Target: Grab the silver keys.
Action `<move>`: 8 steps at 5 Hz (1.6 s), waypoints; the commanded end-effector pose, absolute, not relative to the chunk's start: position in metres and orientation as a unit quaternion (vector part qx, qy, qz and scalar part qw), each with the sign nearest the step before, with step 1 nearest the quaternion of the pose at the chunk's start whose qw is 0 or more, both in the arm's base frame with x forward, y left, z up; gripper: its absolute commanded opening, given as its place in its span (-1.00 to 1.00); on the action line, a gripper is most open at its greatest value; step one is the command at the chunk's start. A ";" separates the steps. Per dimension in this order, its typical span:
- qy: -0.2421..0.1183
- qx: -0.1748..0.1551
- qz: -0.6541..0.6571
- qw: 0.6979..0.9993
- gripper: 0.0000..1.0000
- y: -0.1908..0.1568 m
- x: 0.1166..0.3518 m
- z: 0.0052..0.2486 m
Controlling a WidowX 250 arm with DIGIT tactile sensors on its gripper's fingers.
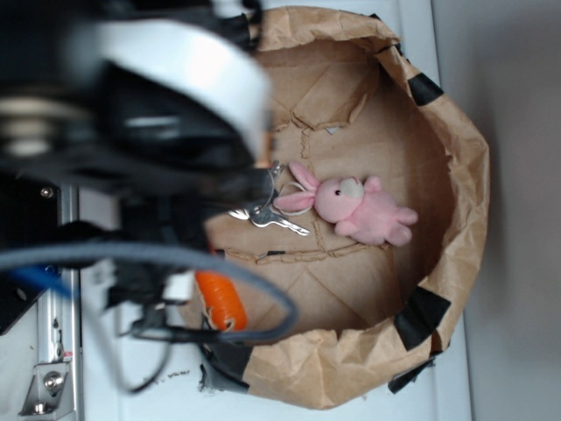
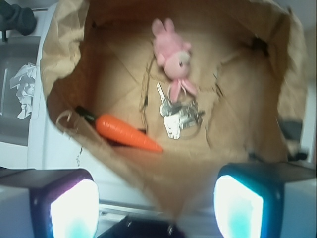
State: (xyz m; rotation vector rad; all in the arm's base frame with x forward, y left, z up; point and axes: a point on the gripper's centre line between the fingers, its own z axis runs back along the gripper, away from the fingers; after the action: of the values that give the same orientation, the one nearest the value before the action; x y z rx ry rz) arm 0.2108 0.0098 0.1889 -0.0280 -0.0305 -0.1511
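A: In the exterior view we see the silver keys [image 1: 267, 213] on the brown paper floor of the paper bag [image 1: 456, 175], close to its middle, with their ring touching an ear of the pink plush bunny [image 1: 364, 210].

B: And the orange carrot [image 1: 221, 300] lies against the bag's wall near the robot's side. The arm [image 1: 149, 96] is a big blur in front, so we cannot make out the gripper there.

A: In the wrist view we look down into the bag. The keys [image 2: 176, 117] sit mid-floor, just below the bunny [image 2: 173, 54] and touching its ears.

B: The carrot [image 2: 126, 134] lies tilted towards the left wall, its tip close to the keys.

A: We see the gripper [image 2: 156, 213] with its 2 fingers [image 2: 69, 208] spread wide at the bottom corners, nothing between them. It hangs above the bag's near rim, though the blur makes its height hard to judge.
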 end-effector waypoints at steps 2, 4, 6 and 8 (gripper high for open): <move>-0.048 0.000 -0.245 0.968 1.00 0.019 0.244 0.155; -0.039 0.044 -0.282 0.958 1.00 0.038 0.262 0.124; -0.015 0.054 -0.274 0.960 1.00 0.054 0.276 0.108; -0.015 0.054 -0.274 0.960 1.00 0.054 0.276 0.108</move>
State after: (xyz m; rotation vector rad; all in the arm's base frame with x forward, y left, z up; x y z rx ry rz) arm 0.2678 0.0550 0.0953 0.0861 0.0190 -0.5601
